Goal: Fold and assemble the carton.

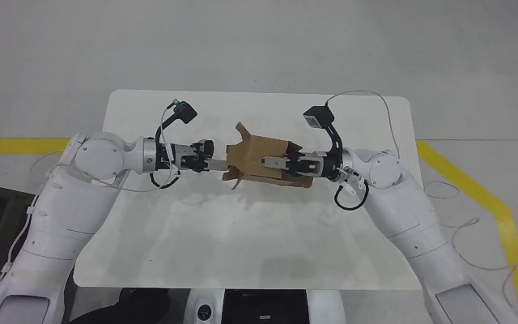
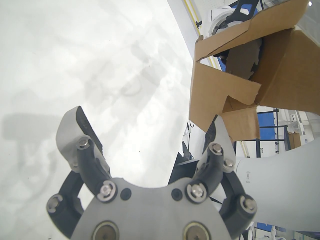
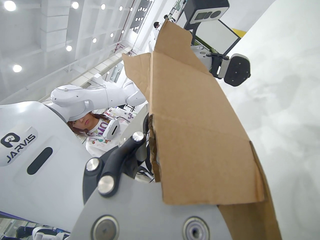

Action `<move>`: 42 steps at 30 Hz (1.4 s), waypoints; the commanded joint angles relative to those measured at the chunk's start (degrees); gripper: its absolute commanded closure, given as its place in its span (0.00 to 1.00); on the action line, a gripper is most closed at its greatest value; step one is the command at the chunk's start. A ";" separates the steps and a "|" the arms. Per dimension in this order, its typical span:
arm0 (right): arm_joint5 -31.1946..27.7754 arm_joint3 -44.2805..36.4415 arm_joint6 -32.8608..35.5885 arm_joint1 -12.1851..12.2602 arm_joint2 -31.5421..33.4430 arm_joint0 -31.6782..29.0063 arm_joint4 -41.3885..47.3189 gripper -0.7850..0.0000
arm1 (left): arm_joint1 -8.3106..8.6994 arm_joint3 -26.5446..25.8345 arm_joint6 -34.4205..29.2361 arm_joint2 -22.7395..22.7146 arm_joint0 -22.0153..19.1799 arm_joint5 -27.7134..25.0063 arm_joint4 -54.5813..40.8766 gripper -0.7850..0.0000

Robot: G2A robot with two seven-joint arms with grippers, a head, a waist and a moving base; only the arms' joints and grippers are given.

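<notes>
A brown carton point(image 1: 257, 155) hangs in the air over the middle of the white table point(image 1: 162, 243), half folded, with loose flaps sticking out on its left side. My right gripper point(image 1: 273, 164) comes in from the right and is shut on one carton wall point(image 3: 195, 131), which covers most of its fingers. My left gripper point(image 2: 150, 128) is open at the carton's left end. One fingertip point(image 2: 220, 132) lies against a lower flap point(image 2: 212, 96), and the other finger point(image 2: 80, 126) is free over the table. The carton's inside point(image 2: 275, 76) is open toward the left gripper.
The table top point(image 2: 75, 51) under both arms is bare white, and its far edge point(image 1: 259, 91) is well behind the carton. Yellow floor tape point(image 1: 463, 174) runs past the table on both sides.
</notes>
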 commanded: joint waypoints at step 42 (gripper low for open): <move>0.13 2.98 1.35 -2.67 -5.35 3.34 0.32 1.00 | -0.20 2.72 -1.71 1.56 -2.16 1.16 -3.29 0.00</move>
